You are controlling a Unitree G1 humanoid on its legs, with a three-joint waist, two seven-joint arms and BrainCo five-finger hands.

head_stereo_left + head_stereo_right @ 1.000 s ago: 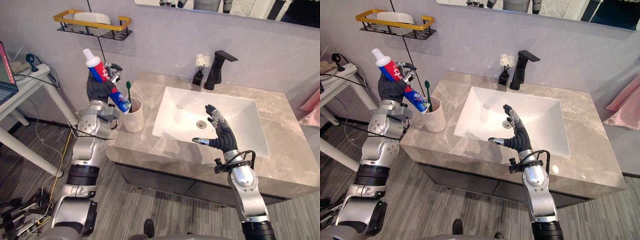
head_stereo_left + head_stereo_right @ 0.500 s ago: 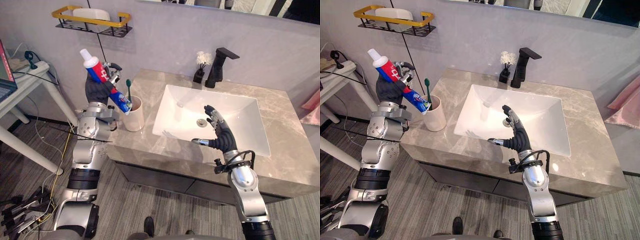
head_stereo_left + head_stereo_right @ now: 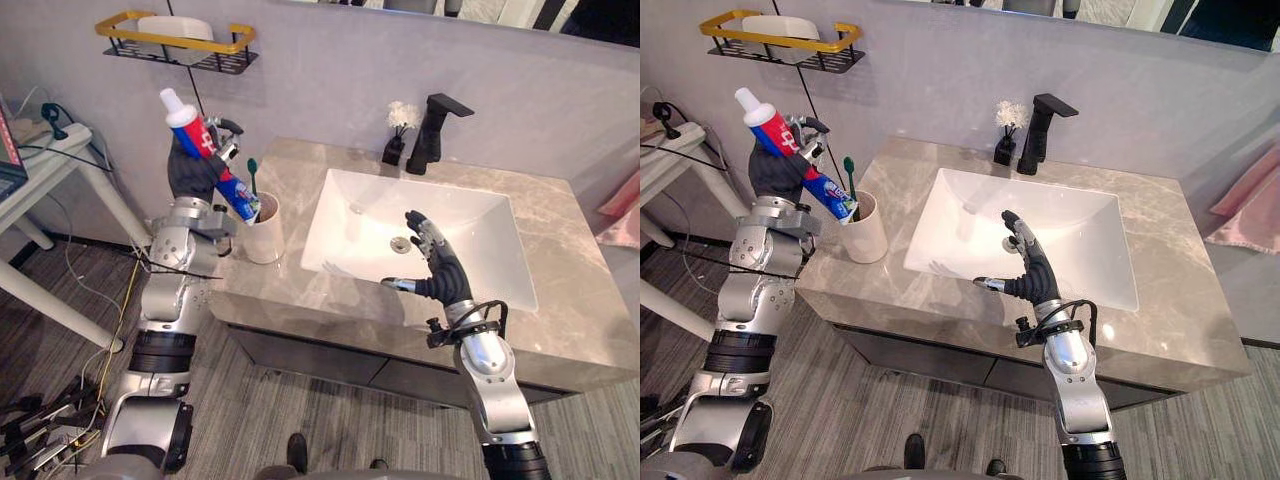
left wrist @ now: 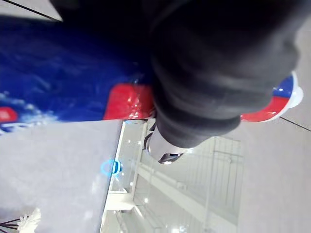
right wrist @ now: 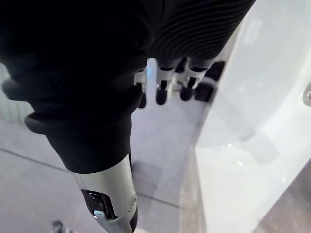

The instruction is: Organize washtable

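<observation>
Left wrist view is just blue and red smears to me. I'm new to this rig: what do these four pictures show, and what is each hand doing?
It is a humanoid robot at a washtable. The two eye views look down from a camera on its head; each wrist view looks along that arm's own hand from very close. The smears are the toothpaste: the left hand is curled round it, tilted, its lower end at the mouth of the cup, where a green toothbrush stands. The right hand hovers open over the sink, holding nothing. A black tap stands behind the sink.
</observation>
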